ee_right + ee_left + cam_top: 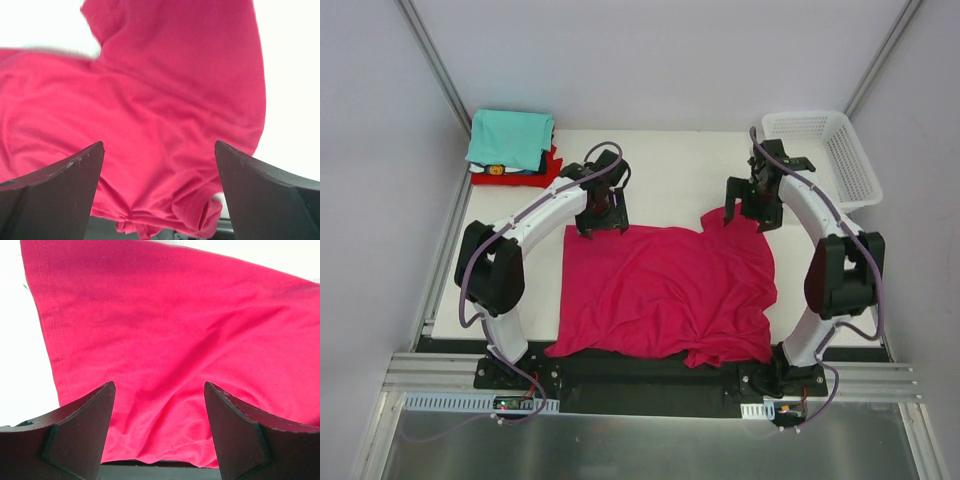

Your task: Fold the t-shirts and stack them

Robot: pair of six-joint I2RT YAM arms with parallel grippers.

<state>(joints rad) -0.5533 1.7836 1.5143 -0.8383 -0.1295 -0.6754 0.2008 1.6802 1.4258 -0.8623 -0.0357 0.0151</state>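
A large magenta-pink t-shirt [665, 290] lies spread and wrinkled on the white table, its near edge hanging over the front. My left gripper [605, 230] is open at the shirt's far left corner, and the cloth [175, 340] lies beyond the open left gripper [159, 385], ungripped. My right gripper [748, 220] is open at the far right sleeve. Pink cloth [165, 100] fills the view past the wide-open right gripper [159, 144], which holds nothing. At the far left corner is a stack of folded t-shirts, teal [510, 138] on top, red [548, 170] and a dark/white one [495, 170] beneath.
A white plastic mesh basket [850, 165] stands at the far right corner of the table. Bare white tabletop [670, 170] shows between the two grippers. Grey walls close in the back and both sides.
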